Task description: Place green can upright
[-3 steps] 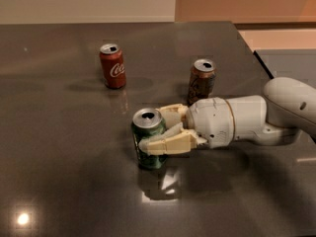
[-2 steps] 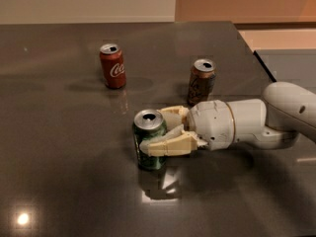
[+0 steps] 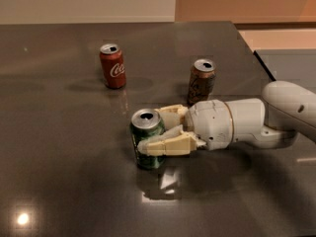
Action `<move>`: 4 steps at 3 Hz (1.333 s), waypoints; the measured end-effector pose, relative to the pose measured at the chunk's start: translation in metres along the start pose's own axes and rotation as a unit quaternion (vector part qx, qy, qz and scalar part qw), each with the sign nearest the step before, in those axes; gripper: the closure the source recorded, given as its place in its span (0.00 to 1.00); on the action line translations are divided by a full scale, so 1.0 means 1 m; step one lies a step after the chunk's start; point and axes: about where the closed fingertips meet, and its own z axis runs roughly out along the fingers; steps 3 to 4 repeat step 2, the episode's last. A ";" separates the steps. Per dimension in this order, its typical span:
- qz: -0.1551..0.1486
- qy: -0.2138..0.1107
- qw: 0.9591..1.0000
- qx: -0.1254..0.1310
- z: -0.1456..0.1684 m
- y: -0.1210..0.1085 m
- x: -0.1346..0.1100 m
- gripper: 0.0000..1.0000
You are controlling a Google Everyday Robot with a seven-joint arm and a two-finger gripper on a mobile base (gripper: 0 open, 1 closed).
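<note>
Green can [image 3: 147, 121] upright on grey table [image 3: 59, 181] | cream hand [image 3: 151, 130] mid-table, both fingers [image 3: 168, 144] open around the can

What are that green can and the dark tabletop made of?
The green can looks aluminium: shiny, silver pull-tab top; the table, dark polished stone or laminate, judging by reflections. The gripper, mid-table, has its fingers around the can.

green can [image 3: 146, 123]: shiny metal | table [image 3: 64, 147]: glossy | tool [image 3: 151, 131] at can: matt plastic

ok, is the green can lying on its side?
No, the green can stands upright on the table, silver top up, with the gripper open around its side.
</note>
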 end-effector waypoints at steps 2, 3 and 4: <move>-0.001 0.001 1.000 -0.002 0.002 0.001 -0.001 0.00; -0.001 0.001 1.000 -0.002 0.002 0.001 -0.001 0.00; -0.001 0.001 1.000 -0.002 0.002 0.001 -0.001 0.00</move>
